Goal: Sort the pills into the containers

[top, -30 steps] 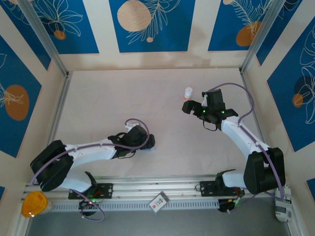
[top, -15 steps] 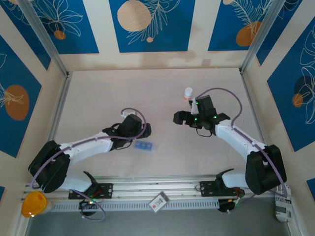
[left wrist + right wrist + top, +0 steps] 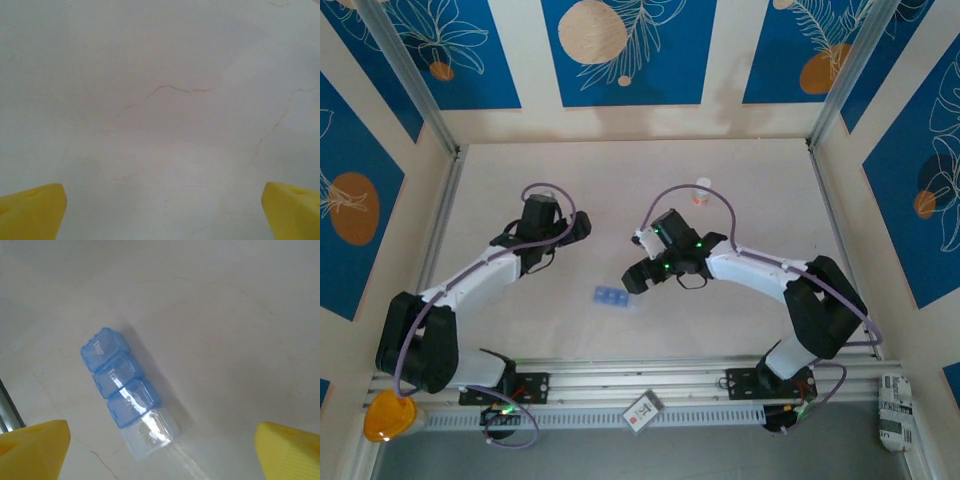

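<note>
The blue pill box (image 3: 612, 297) lies on the bench (image 3: 750, 190), at 8 o'clock of the right fingers (image 3: 35, 447), which are spread wide and empty. The left fingers (image 3: 30, 210), at the box's 11 o'clock, are also wide apart and hold nothing.

A pale, whitish table (image 3: 620, 190) fills the workspace, and the left wrist view shows thin hairline cracks (image 3: 165, 89) running across its surface. A small orange bottle (image 3: 702, 190) with a white cap stands upright toward the far side, right of centre. Cream walls with blue floral panels (image 3: 620, 50) enclose the table on three sides, with slanted metal posts (image 3: 410, 75) at the far corners. Along the near edge runs an aluminium rail (image 3: 640, 385). A white card (image 3: 642, 411) lies tilted just below it, a round orange-yellow object (image 3: 388, 415) sits at its left end, and a small white box (image 3: 893, 425) at its right end.
</note>
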